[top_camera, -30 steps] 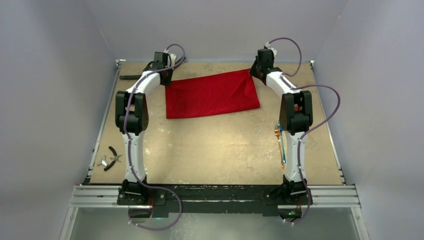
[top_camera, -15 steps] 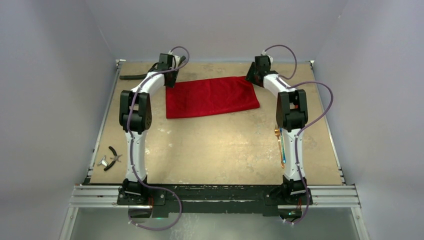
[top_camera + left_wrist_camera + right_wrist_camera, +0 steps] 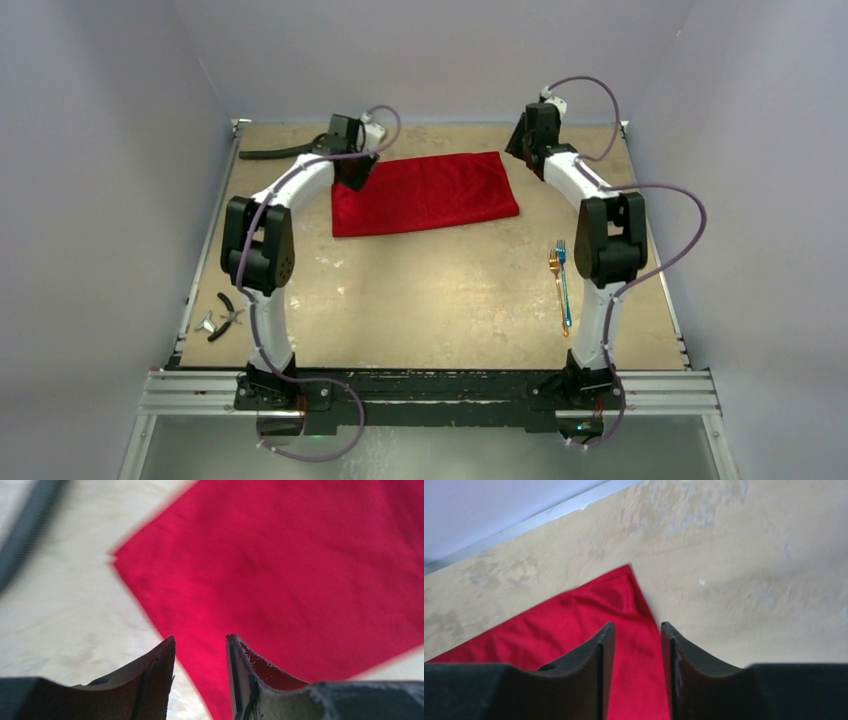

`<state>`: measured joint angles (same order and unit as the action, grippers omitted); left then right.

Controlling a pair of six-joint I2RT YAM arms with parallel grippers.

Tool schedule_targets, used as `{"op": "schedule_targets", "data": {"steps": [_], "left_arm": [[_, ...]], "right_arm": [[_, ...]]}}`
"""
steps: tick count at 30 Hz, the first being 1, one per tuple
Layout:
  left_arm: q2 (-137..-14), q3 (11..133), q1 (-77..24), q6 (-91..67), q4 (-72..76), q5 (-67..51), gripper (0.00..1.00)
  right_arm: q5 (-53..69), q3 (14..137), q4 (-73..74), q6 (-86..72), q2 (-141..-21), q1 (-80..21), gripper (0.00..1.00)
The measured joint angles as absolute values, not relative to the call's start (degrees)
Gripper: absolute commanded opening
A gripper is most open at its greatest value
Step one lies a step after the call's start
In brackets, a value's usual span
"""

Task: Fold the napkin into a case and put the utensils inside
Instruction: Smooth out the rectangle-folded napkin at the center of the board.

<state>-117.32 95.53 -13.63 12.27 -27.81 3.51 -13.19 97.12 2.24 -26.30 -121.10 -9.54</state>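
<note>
The red napkin lies flat at the far middle of the table, folded into a wide rectangle. My left gripper hovers over its far left corner, open and empty; in the left wrist view the gripper has the cloth below its parted fingers. My right gripper is just beyond the far right corner, open and empty; in the right wrist view the gripper hangs over that corner. The utensils, slim blue-gold pieces with a fork, lie on the table by the right arm.
A black curved hose lies at the far left, also blurred in the left wrist view. A small black-handled tool lies near the left edge. Grey walls close in the table on three sides.
The napkin's raised far right corner has been laid down and both grippers have let go. Both arms have shifted a little to the right.
</note>
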Motion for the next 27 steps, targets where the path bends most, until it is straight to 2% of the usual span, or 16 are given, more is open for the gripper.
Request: {"op": "schedule_targets", "data": {"steps": [5,10,15,23,25,27], "left_arm": [[-115.63,84.77,-19.57,15.70,-28.91,-1.06,0.36],[-114.10,79.22,-19.64,18.24,-27.94,-0.16,0.35],[-113.65,77.43,-19.25,19.75,-25.50,2.50,0.34],[-112.84,75.55,-19.79,22.04,-22.68,4.60,0.33],[-112.64,75.24,-19.79,22.35,-22.33,4.54,0.34],[-112.57,75.20,-19.79,22.72,-22.33,4.36,0.34]], "right_arm": [[-7.92,81.87,-3.31,-29.47,-113.19,-10.15,0.15],[-4.67,68.75,-4.03,-32.14,-112.01,-10.68,0.08],[-4.12,64.90,-4.89,-34.39,-108.55,-10.70,0.01],[-5.04,61.32,-3.90,-36.12,-106.50,-10.70,0.01],[-5.08,60.60,-2.28,-36.36,-104.92,-10.70,0.06],[-5.06,60.58,-0.89,-36.51,-103.37,-10.70,0.16]]}}
